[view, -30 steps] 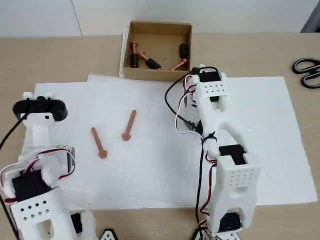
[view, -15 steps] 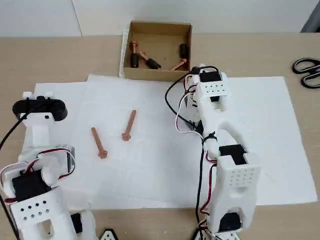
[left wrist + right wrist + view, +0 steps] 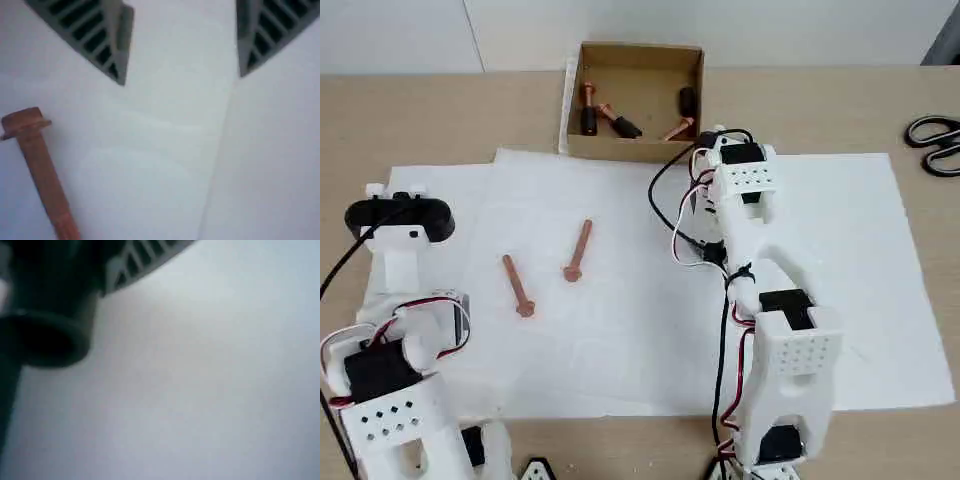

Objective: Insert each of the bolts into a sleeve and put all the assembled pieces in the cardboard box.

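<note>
- Jaws of our left gripper [image 3: 182,72] stand wide; our right gripper [image 3: 100,275] holds a black sleeve [image 3: 47,340].
- Left of centre we see one bolt [image 3: 579,250] near a second bolt [image 3: 518,285]; the cardboard box [image 3: 635,150] sits top centre.

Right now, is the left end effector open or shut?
Open. On the left end effector, the fingers stand wide apart over white paper, nothing between them; a bolt lies nearby, untouched.

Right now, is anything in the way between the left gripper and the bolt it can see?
No, nothing visible. The left gripper hangs open over bare white paper, and the bolt lies flat on that paper just beside it.
</note>
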`<action>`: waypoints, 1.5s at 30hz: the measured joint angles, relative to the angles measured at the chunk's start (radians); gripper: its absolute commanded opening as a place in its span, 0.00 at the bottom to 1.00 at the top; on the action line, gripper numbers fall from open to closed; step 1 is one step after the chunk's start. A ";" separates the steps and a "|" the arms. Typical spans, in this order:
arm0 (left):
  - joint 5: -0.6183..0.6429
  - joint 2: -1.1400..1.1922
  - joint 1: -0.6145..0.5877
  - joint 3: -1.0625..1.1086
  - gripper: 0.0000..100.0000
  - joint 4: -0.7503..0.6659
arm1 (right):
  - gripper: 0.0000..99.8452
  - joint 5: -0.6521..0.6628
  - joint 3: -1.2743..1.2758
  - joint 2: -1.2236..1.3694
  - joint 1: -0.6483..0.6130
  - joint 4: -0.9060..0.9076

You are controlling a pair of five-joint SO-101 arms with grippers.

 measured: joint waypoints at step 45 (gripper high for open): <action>0.588 1.189 0.359 -0.545 0.14 0.064 | 0.00 0.466 0.000 -0.345 -0.006 0.187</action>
